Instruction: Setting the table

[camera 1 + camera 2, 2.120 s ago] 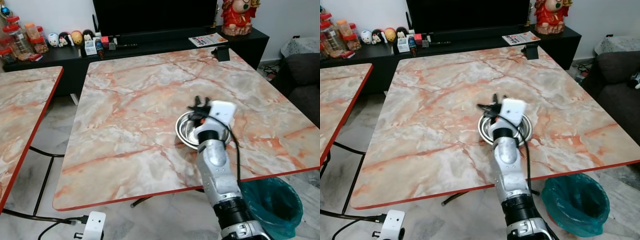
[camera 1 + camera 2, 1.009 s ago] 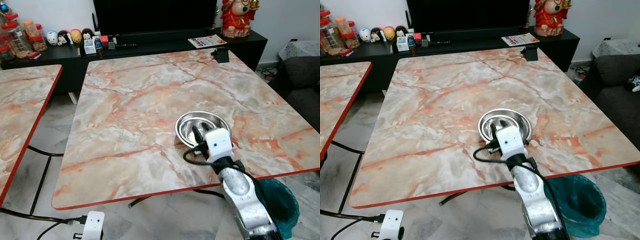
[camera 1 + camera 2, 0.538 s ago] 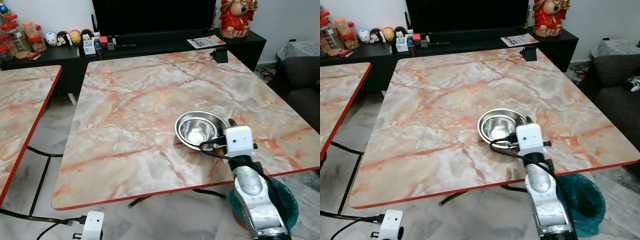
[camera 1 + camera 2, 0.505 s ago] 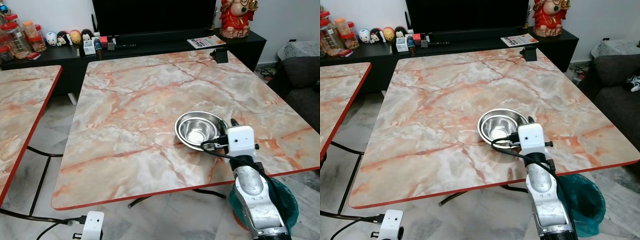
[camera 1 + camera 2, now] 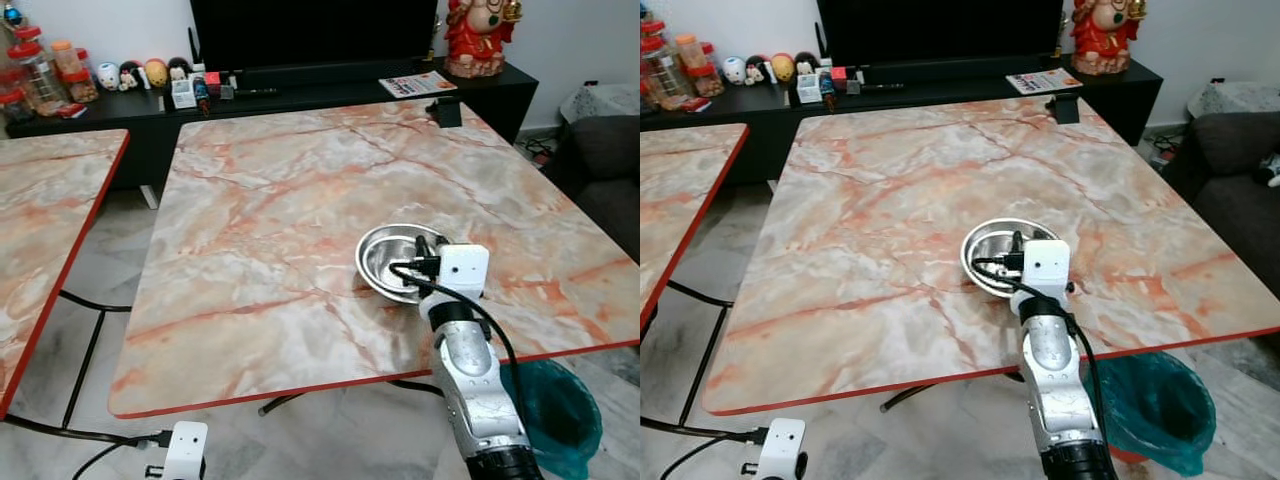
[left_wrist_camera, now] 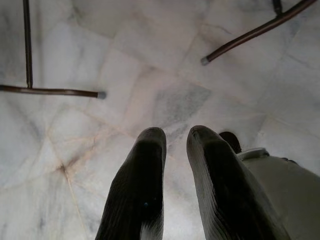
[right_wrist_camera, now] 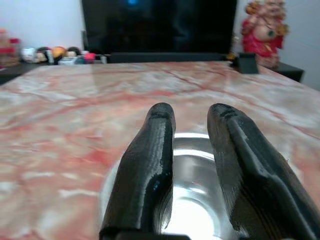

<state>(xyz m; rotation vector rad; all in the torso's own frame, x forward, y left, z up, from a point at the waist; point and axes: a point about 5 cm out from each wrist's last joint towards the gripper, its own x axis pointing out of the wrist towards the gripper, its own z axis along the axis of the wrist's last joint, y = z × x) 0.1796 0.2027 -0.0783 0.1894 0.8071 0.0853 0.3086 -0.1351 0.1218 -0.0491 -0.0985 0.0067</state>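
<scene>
A marble-patterned table [image 5: 300, 200] with a red edge takes up the middle of the frame, and a second one like it runs off the left side. A steel bowl [image 5: 392, 258] sits right of centre toward the lower edge of the table, upright and empty. The right gripper [image 7: 190, 135] hovers at the bowl's near rim, its fingers [image 7: 150, 165] a little apart and holding nothing, pointing across the bowl toward the top of the frame. The bowl lies straight ahead of and beneath those fingers, so the right arm is plainly the nearer. The left gripper [image 6: 175, 150] hangs over the floor, fingers slightly parted.
</scene>
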